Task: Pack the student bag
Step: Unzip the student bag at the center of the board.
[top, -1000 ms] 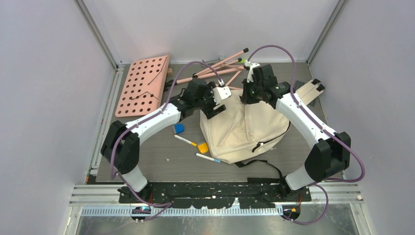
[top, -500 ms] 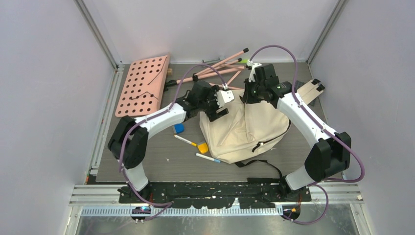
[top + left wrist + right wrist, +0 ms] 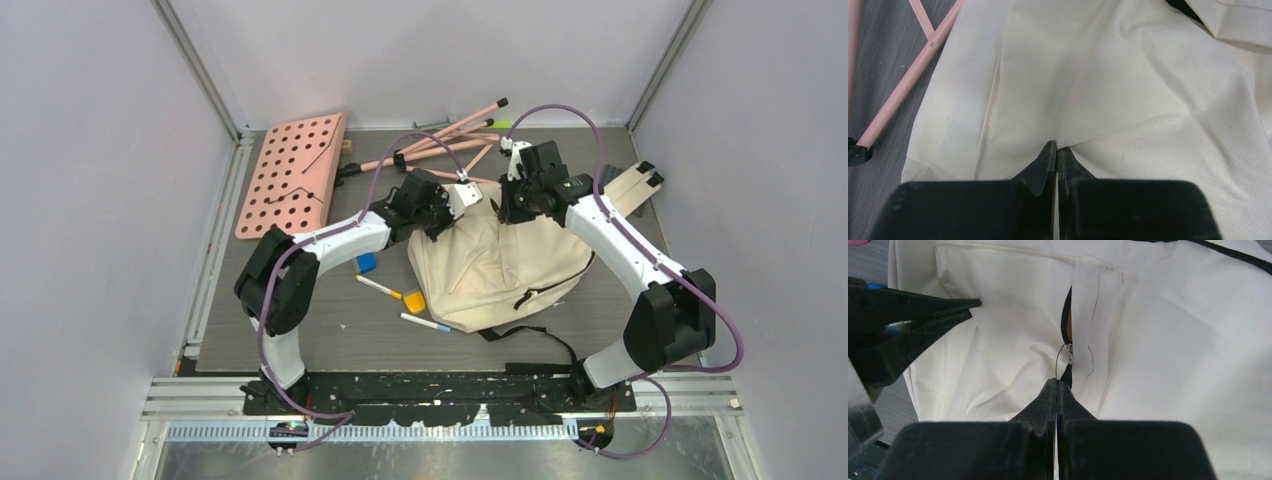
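The student bag (image 3: 500, 265), a cream cloth backpack with black zippers, lies in the middle of the table. My left gripper (image 3: 445, 222) is at its far left corner, shut on a pinched fold of the cloth (image 3: 1057, 148). My right gripper (image 3: 505, 212) is at the bag's far edge, its jaws shut (image 3: 1057, 382) on the black tab of a zipper pull (image 3: 1069, 357). That zipper is open a short way, showing a dark slit. The left gripper's fingers (image 3: 933, 310) show at the left of the right wrist view.
A pink pegboard (image 3: 290, 175) and pink rods (image 3: 440, 140) lie at the back. Left of the bag are a blue cube (image 3: 366, 263), a yellow cube (image 3: 413, 301) and two pens (image 3: 378, 286) (image 3: 425, 324). A cream flap (image 3: 630, 185) lies far right.
The left arm has come down onto the bag's corner and its jaws have gone from open to shut on the cloth. The right gripper has kept its hold and barely moved.
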{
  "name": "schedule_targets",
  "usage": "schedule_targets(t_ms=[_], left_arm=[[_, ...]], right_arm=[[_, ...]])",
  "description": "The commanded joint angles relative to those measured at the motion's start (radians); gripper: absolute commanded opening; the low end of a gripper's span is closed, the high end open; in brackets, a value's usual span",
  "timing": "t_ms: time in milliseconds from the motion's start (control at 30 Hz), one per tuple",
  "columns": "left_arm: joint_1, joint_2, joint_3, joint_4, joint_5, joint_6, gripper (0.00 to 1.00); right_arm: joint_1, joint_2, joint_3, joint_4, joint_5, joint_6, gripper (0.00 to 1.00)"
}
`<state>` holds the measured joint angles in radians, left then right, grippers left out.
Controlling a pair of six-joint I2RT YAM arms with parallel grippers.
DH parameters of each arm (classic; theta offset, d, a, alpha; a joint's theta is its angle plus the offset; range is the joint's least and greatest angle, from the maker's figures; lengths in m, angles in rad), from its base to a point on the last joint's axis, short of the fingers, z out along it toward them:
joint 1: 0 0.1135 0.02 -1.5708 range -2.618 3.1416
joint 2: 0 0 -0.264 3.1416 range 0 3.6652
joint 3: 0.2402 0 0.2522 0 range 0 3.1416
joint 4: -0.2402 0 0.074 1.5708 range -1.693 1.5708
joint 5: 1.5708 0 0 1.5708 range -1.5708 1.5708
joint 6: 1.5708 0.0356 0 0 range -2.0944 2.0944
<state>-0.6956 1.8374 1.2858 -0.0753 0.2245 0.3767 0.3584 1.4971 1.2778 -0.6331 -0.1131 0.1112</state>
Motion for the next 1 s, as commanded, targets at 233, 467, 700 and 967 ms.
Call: schedule_targets(t_ms=[233, 467, 700, 967], left_arm=[[0.045, -0.011, 0.084, -0.006, -0.093, -0.135, 0.00], [0.094, -0.021, 0.096, -0.021, -0.042, -0.212, 0.00], [0.101, 0.019, 0.192, -0.074, 0.087, -0.290, 0.26], [0.101, 0.026, 0.279, 0.044, 0.129, -0.770, 0.50]], right_arm=[[0.002, -0.130, -0.078, -0.130, 0.157, 0.001, 0.01], [0.006, -0.153, -0.128, -0.107, 0.014, 0.026, 0.01], [0.063, -0.083, -0.123, -0.093, -0.061, 0.024, 0.01], [0.065, -0.109, -0.190, 0.053, -0.033, 0.125, 0.01]])
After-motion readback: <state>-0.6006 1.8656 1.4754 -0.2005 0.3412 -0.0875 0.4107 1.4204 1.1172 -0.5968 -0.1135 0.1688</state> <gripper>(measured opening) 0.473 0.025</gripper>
